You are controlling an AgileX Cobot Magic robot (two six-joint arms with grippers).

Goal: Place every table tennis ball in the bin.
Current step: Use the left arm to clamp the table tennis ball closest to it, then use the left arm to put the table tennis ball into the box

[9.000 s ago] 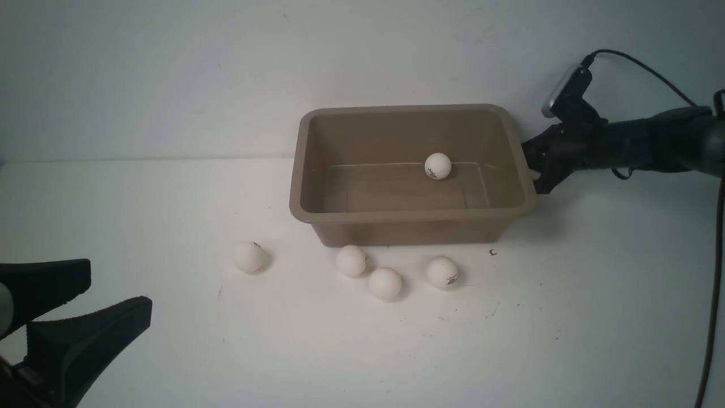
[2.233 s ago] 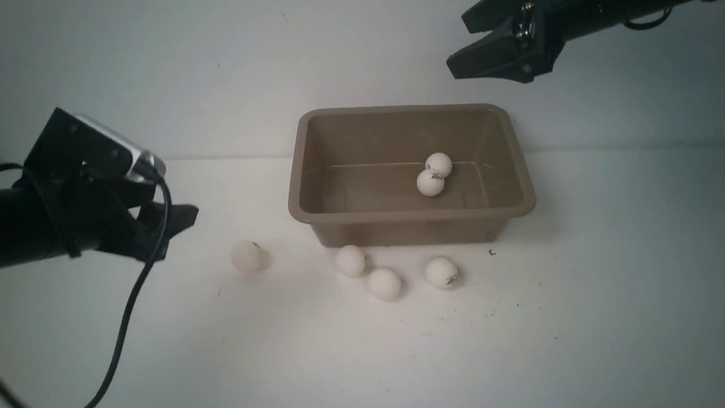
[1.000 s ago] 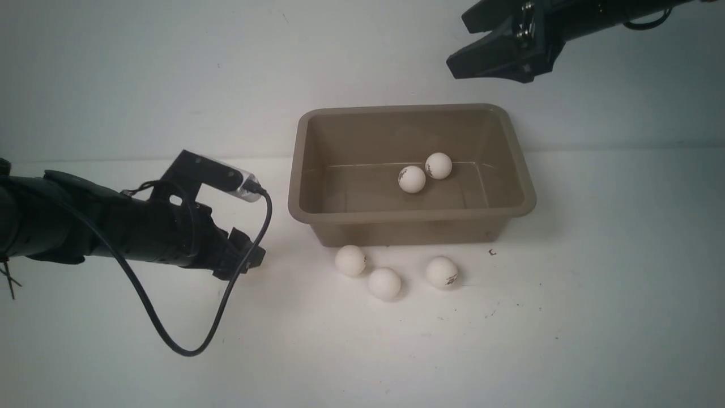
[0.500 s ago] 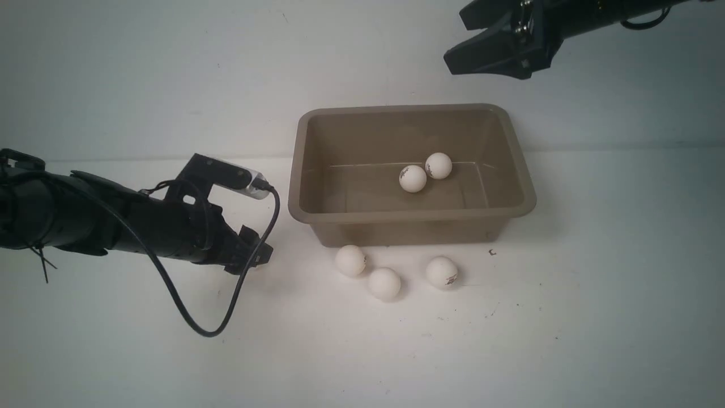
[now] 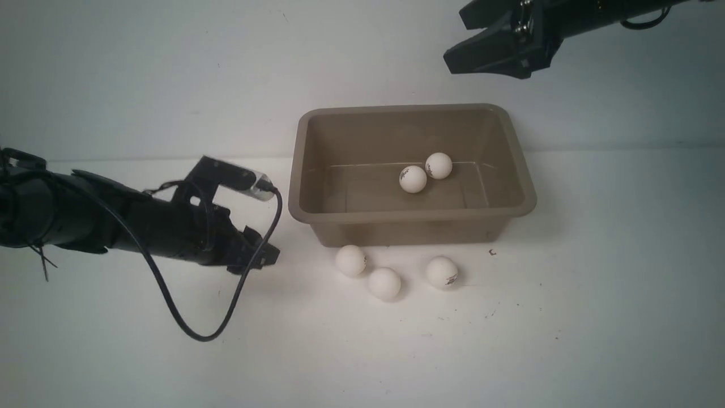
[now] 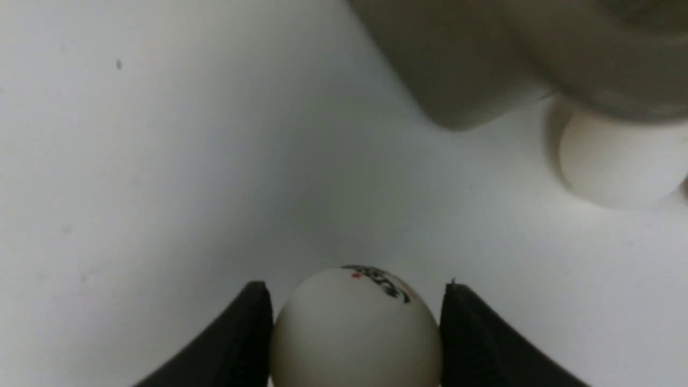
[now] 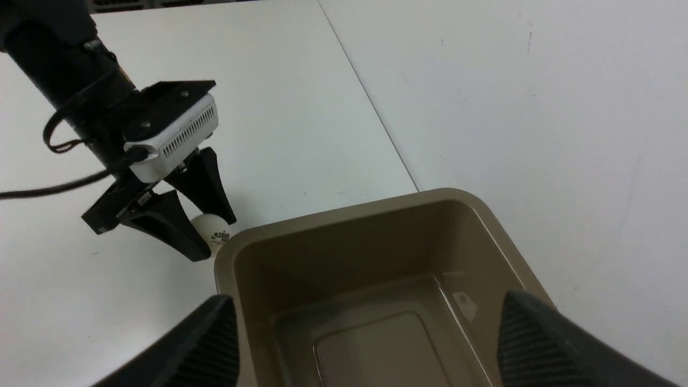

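With the left gripper (image 6: 355,293) clamped on a table tennis ball (image 6: 355,338) on the table (image 5: 566,317) beside the bin (image 5: 410,216) (right gripper (image 5: 456,35) gapes empty above), the slick ball may squirt free when lifted.

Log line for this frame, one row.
left gripper: shut on small white table tennis ball; right gripper: open, over taupe rectangular plastic bin; in bin: two balls; on table: three balls
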